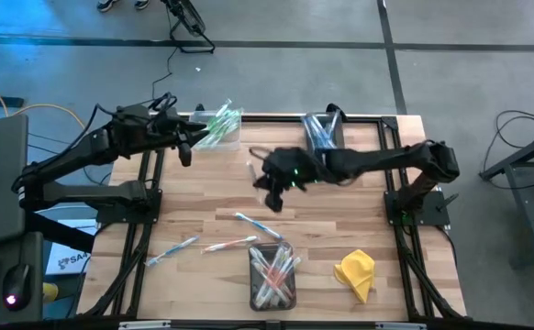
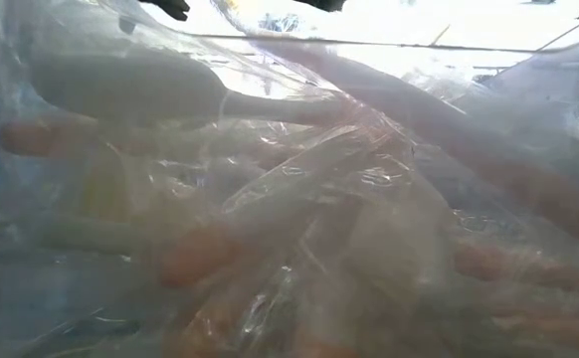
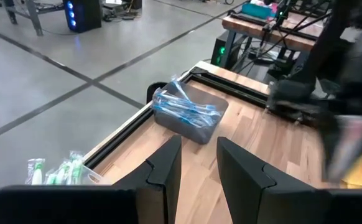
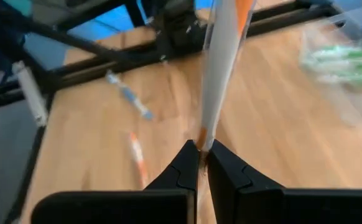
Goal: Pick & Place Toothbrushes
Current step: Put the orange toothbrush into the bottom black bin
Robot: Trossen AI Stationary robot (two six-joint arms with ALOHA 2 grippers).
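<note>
Clamped tight in our right claw (image 4: 201,163) is an orange-tipped toothbrush (image 4: 219,68), carried above mid-surface (image 1: 340,229). Our left claw (image 3: 198,163) hangs half-open and empty near the bin of green toothbrushes (image 1: 219,128). Next we probably drop it in the bin of matching orange toothbrushes (image 1: 272,275).

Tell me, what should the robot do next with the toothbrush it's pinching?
Probably carry it to the near bin, which already holds orange-accented toothbrushes. The right end effector is shut on an orange-tipped toothbrush above the table's middle, so sorting it by colour seems the likely next step.
</note>
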